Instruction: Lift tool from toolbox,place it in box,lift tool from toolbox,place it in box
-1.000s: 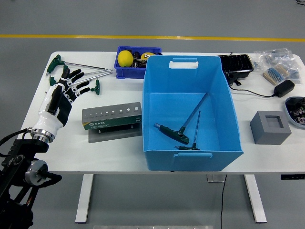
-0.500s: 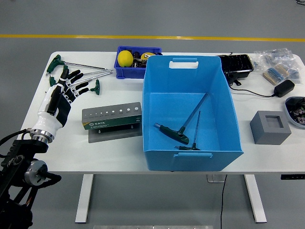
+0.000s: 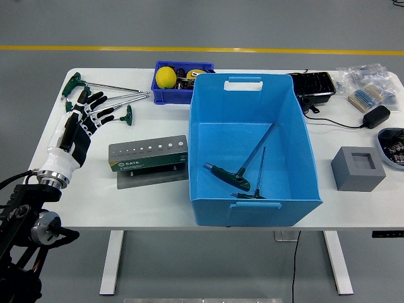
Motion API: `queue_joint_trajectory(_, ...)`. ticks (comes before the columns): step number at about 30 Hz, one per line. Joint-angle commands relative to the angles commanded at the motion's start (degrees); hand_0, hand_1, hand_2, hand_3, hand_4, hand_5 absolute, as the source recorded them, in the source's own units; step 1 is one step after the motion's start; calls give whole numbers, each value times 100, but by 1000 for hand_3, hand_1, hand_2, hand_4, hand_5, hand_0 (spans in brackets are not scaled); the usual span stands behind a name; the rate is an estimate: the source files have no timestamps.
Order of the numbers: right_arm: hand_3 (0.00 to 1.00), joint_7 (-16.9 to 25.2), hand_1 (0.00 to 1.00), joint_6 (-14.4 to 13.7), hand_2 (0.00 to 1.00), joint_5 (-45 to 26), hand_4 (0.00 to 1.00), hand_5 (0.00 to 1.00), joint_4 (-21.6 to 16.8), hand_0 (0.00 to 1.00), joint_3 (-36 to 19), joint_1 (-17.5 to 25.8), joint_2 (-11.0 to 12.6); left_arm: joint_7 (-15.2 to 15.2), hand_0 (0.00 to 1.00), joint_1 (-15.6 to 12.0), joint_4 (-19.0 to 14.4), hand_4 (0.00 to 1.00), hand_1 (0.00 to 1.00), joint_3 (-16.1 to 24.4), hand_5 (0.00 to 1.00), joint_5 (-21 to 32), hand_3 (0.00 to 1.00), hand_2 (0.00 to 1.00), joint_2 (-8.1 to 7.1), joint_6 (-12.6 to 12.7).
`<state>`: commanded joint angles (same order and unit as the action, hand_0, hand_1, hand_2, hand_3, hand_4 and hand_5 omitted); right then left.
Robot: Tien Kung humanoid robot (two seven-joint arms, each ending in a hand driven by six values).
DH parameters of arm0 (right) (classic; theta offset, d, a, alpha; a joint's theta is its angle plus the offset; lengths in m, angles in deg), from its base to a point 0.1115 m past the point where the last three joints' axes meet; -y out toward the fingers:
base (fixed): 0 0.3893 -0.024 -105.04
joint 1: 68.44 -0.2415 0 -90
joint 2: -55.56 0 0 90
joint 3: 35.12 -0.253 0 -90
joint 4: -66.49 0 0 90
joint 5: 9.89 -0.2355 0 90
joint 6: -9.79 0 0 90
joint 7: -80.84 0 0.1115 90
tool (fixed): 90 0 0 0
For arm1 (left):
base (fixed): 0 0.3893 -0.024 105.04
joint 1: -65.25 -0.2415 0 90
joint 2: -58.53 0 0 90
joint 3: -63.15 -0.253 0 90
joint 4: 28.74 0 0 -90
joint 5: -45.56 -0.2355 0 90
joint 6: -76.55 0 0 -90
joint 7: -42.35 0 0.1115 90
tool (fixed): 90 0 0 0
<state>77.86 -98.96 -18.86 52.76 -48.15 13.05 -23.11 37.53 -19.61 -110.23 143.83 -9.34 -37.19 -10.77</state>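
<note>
My left hand [image 3: 88,112] hovers over the table's left side with fingers spread, holding nothing. Just beyond its fingertips lie several green-handled T-handle wrenches [image 3: 101,92] on the table, most of their steel shafts pointing right. The grey tool holder [image 3: 148,155] with a row of holes stands right of my wrist. The large blue box [image 3: 252,145] sits mid-table. Inside it lie two T-handle wrenches [image 3: 243,170], one long and one short. My right arm is out of view.
A small blue bin [image 3: 177,79] with a yellow ball and tools stands behind the box. A black tray [image 3: 312,85], a cable and adapter [image 3: 375,115], bagged parts [image 3: 369,85] and a grey hollow block [image 3: 357,168] occupy the right side.
My left hand has drifted slightly left. Nothing else moved.
</note>
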Motion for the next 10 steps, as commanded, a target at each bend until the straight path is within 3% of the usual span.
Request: queue_joint_trajectory(10, 559, -11, 639, -7, 712, 39, 789, 720, 3, 678, -28, -2, -4, 4, 703, 11, 12, 890, 723, 53, 801, -76, 758, 863, -3, 6)
